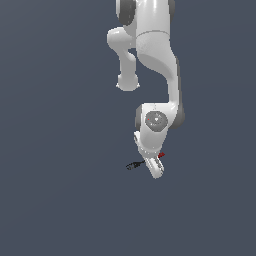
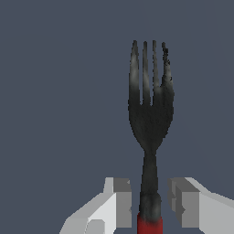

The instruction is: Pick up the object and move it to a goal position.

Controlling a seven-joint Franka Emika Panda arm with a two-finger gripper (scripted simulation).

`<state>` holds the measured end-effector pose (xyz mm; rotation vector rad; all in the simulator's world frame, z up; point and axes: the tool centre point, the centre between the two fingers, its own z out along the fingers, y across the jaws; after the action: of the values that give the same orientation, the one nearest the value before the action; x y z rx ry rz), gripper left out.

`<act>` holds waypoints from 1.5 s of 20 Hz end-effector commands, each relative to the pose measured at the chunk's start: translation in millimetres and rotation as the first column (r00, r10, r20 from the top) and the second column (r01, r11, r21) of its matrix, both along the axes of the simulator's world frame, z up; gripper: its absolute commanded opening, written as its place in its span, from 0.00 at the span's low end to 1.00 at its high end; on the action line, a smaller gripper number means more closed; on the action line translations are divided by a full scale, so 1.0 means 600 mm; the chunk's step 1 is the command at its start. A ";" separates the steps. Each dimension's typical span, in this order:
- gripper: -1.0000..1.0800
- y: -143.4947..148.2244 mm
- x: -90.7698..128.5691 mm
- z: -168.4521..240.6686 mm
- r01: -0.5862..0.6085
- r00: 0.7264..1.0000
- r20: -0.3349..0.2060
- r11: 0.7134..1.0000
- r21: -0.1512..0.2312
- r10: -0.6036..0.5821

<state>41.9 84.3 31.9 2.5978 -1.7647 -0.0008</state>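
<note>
With the gripper (image 2: 149, 203) standing open astride the fork (image 2: 150, 114) lying between its fingers, prongs toward twelve o'clock in the wrist view, close squarely on the neck above the red handle (image 2: 149, 225) before lifting.
</note>
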 end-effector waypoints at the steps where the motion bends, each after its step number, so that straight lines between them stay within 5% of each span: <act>1: 0.00 -0.010 -0.009 0.019 0.000 1.000 0.001 1.000 0.000 0.000; 30: 0.00 -0.214 -0.204 0.402 0.000 1.000 0.000 1.000 0.005 0.000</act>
<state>-73.3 -36.4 259.0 2.6013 -1.7665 -0.0057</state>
